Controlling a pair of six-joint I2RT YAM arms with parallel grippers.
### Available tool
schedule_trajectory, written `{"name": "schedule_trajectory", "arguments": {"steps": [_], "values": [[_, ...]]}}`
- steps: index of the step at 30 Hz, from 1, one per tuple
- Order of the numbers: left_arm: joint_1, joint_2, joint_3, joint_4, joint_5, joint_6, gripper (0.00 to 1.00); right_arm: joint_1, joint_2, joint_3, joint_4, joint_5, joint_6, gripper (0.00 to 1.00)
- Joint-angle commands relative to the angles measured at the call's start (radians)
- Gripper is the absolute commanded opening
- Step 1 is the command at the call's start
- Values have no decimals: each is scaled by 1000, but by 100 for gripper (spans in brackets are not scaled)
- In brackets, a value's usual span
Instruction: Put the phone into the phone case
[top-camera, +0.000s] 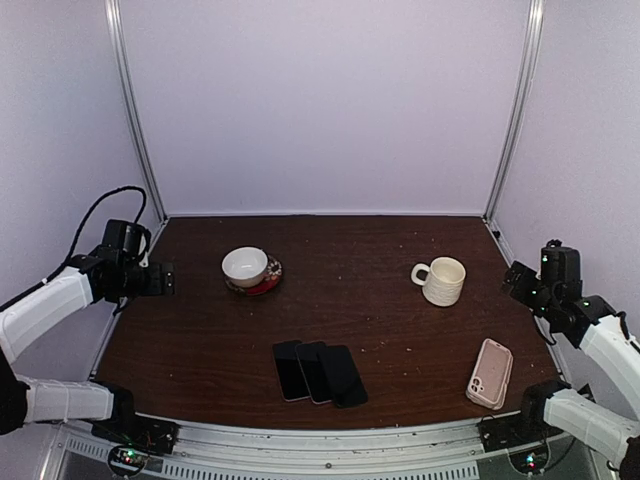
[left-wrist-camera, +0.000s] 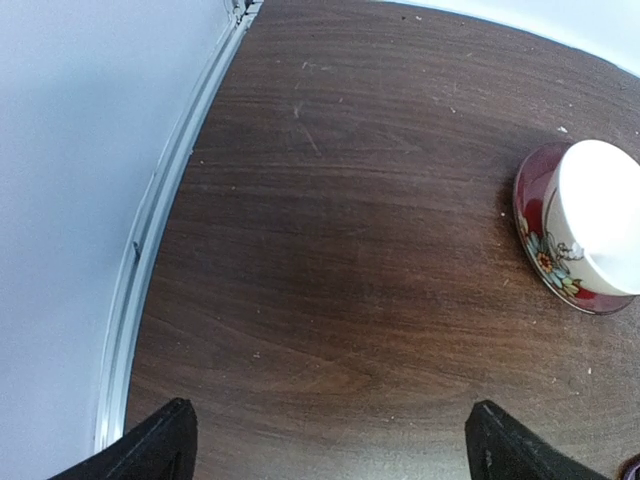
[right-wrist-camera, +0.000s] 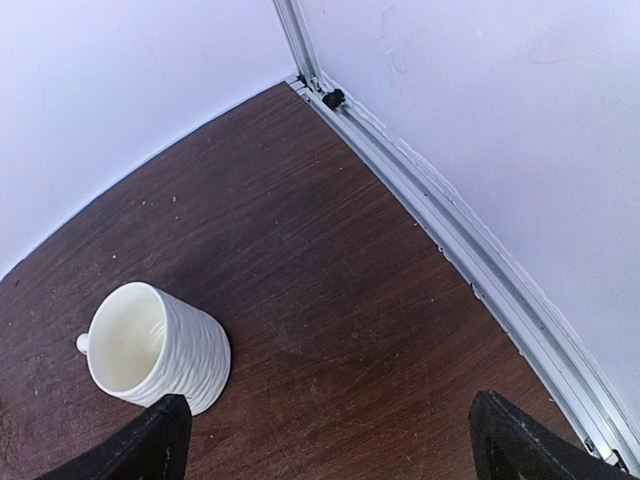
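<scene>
Three black phones (top-camera: 319, 371) lie side by side, overlapping, near the front middle of the table. A pink phone case (top-camera: 490, 373) lies at the front right, its back with the camera cut-out facing up. My left gripper (top-camera: 165, 279) hovers at the left edge of the table, far from the phones; in the left wrist view it (left-wrist-camera: 330, 445) is open and empty over bare wood. My right gripper (top-camera: 512, 281) is raised at the right edge, behind the case; in the right wrist view it (right-wrist-camera: 330, 440) is open and empty.
A white cup on a red floral saucer (top-camera: 250, 269) stands at the back left, also seen in the left wrist view (left-wrist-camera: 583, 231). A white ribbed mug (top-camera: 441, 280) stands at the back right, also in the right wrist view (right-wrist-camera: 157, 347). Metal rails (right-wrist-camera: 470, 255) edge the table.
</scene>
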Motion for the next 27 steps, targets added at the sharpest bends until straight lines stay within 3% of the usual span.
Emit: {"name": "schedule_trajectory", "arguments": {"steps": [1,6,9,10,14,15,17,19,21,24,27], "values": [[2,-56,11,69,2,24,98,-5,-30,3,40,89,54,100],[1,-148,-2,211,167,36,98,-5,-126,3,188,-26,74,99],[-25,-128,34,264,311,113,98,-4,-175,-45,444,-271,10,100],[-58,-105,82,249,316,150,97,-3,-151,-18,445,-345,16,100],[-307,27,223,197,220,345,98,41,71,212,170,-581,-12,97],[-366,63,261,187,201,401,97,92,126,268,56,-541,-37,92],[-458,131,337,151,175,439,98,281,211,383,-229,-297,-47,83],[-496,187,401,107,172,443,98,433,285,486,-518,-77,13,75],[-519,222,430,75,185,447,98,513,349,510,-744,39,134,67],[-524,219,382,94,218,432,98,565,402,433,-895,63,282,56],[-525,189,330,113,207,454,98,580,420,334,-851,1,365,54]]}}
